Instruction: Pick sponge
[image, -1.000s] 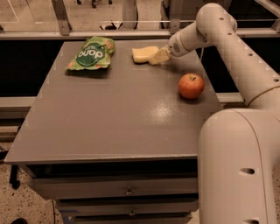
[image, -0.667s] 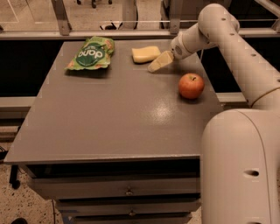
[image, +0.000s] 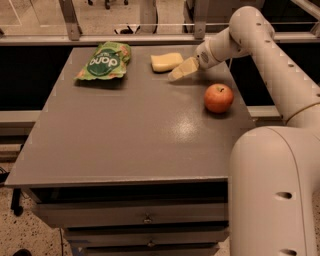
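On the grey tabletop (image: 125, 135) lie three things, one of each kind: one sponge (image: 166, 61), one apple (image: 218, 98) and one green snack bag (image: 103, 61). The sponge, a pale yellow soft block with rounded corners, lies flat near the far edge, a little right of the middle of that edge. The snack bag lies to its left, also near the far edge and well apart from it. The red apple stands nearer the camera than the sponge, close to the right edge. One white arm (image: 272, 60) reaches in from the right and bends down over the far right corner. It ends in the single claw (image: 181, 70), which points leftward and downward, low over the tabletop. Its cream tip sits just beside the sponge's near right corner; whether the two touch cannot be told. Whether the claw is spread or pressed together cannot be told either, and the sponge lies on the tabletop outside it. The robot's large white body (image: 272, 195) fills the lower right. Below the tabletop's front edge are drawer fronts, with two small handles (image: 146, 218) visible.
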